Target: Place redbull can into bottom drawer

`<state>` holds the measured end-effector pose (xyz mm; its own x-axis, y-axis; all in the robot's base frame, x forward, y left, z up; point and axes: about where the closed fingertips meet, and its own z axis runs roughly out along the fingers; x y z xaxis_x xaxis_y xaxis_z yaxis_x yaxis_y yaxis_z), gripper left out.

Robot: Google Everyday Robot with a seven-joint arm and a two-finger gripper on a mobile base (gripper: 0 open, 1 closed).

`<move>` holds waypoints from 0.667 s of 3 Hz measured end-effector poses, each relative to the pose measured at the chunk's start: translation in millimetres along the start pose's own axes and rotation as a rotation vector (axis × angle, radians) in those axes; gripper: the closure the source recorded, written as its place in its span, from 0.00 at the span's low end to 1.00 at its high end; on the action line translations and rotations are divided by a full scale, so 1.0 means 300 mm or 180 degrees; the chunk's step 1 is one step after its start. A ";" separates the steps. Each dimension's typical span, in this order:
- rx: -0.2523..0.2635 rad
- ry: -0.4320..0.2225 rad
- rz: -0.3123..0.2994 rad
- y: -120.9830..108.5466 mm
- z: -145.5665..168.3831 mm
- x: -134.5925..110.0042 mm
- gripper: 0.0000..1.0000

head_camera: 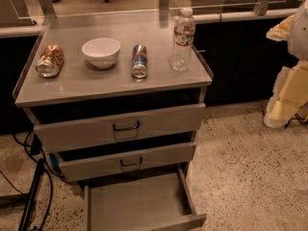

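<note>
Item: grey steel cabinet (96,88) with three drawers, standing on a speckled floor (250,172). On its top, left to right: an orange-copper can (50,60) lying on its side; a white bowl (101,52), upright; the redbull can (139,60), lying on its side with its silver end facing the camera, between the bowl and a clear water bottle (182,38) that stood upright near the right edge. The redbull can touched neither neighbour. Top drawer (159,121) and middle drawer (163,155), each with a dark loop handle, were drawn out a little. The bottom drawer (137,201) was pulled out furthest, with its flat floor in plain sight and nothing lying in it. Dark cables (34,196) ran along the floor left of the cabinet. The gripper (281,107), cream-coloured, hung at the right edge of the view, over the floor and well apart from the cabinet and the redbull can; whether it was released or clenched could not be told, and it held nothing that could be seen
</note>
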<state>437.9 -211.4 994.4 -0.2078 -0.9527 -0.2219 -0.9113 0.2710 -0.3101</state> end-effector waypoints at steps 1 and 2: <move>0.0000 0.0000 0.0000 0.000 0.000 0.000 0.00; -0.0084 0.0139 0.0009 -0.013 0.011 -0.044 0.00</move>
<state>445.4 -199.5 995.6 -0.2253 -0.9571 -0.1820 -0.9196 0.2706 -0.2848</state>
